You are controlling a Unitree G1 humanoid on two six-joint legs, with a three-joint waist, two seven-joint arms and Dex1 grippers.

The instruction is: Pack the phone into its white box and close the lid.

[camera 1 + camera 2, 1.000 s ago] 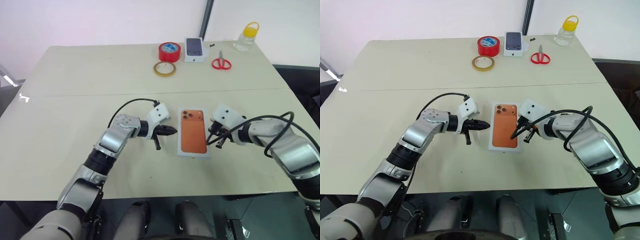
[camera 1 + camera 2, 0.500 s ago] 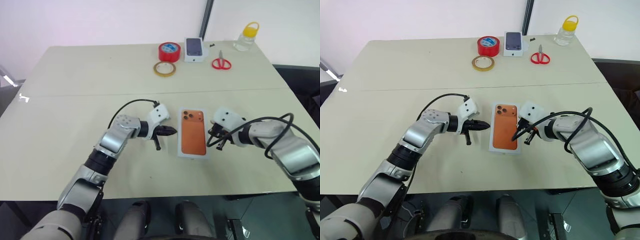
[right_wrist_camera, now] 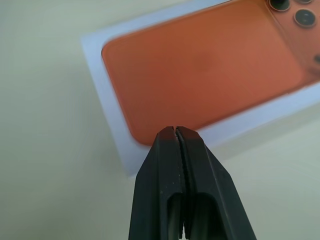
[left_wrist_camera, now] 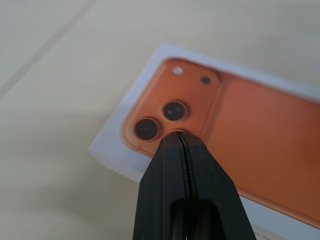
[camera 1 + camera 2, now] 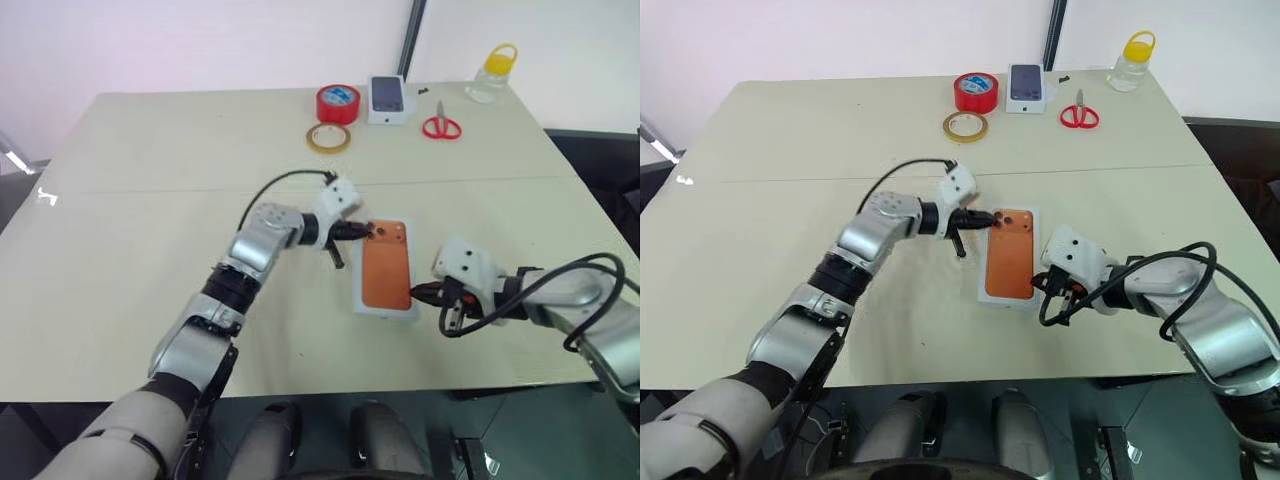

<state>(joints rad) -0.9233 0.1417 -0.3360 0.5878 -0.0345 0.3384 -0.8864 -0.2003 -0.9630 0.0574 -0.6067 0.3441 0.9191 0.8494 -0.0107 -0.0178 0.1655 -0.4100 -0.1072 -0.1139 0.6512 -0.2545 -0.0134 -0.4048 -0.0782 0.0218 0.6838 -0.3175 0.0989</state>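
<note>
While the table (image 5: 150, 200) lay mostly bare on the left of the frame, the left gripper (image 5: 366, 232) reached in from the centre-left with its two black fingers clenched together on nothing. Its tip rested at the printed camera cluster on the upper end of the lid (image 5: 386, 268), and in the left wrist view that tip appeared to touch the lid's face, though contact could not be confirmed.

At the centre of the frame the lid lay face up, its orange phone picture showing inside a white border. It seemed to sit squarely over the white box, so neither that box nor the phone could be seen; both were presumably underneath it. Just right of the lid's lower end, the right gripper (image 5: 418, 293) hovered with its fingers likewise pressed shut and empty, aimed at the lower corner of the lid but apparently just clear of it.

Along the top of the frame, well apart from the work, stood a red tape roll (image 5: 338, 103), a yellowish tape ring (image 5: 329, 138), a smaller white box (image 5: 388, 97), red scissors (image 5: 442, 125) and a yellow-capped jar (image 5: 495, 72).

Judged from this, packing looked done and the lid was on; what was left appeared to be pressing it fully down and seating it evenly.
</note>
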